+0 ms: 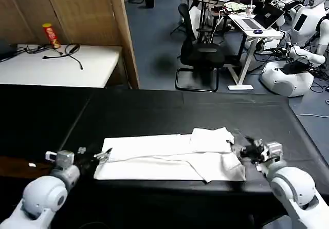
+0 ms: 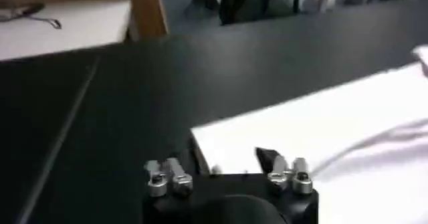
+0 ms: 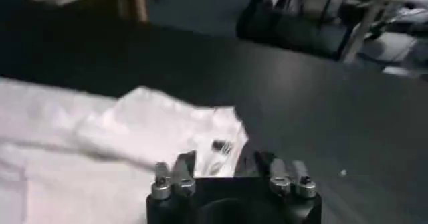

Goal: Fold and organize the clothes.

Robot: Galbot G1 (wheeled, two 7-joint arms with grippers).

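Both grippers sit low over the black table [image 1: 154,111], one at each end of the white T-shirt [image 1: 169,159]. From where I stand, the left gripper [image 1: 103,154] has its fingers spread at the shirt's left edge, one finger over the cloth and the other over bare black surface, holding nothing; its wrist camera shows the same, with the shirt's corner [image 2: 200,138] lying between the two finger mounts. The right gripper [image 1: 239,149] is at the shirt's right end, beside a folded-over sleeve or flap [image 1: 211,139] that lies on top of the rest. Its fingers look parted too, set close to the edge of the fabric, with nothing gripped between them that I can make out. In the right wrist view a small label [image 3: 222,146] shows at the edge of the bunched cloth just in front of the fingers.

The shirt itself lies flat as a long narrow band across the near part of the table, already folded lengthwise, plain white side up. Behind the table are a white desk [image 1: 56,64] with cables and a black office chair [image 1: 200,54] on the blue floor.
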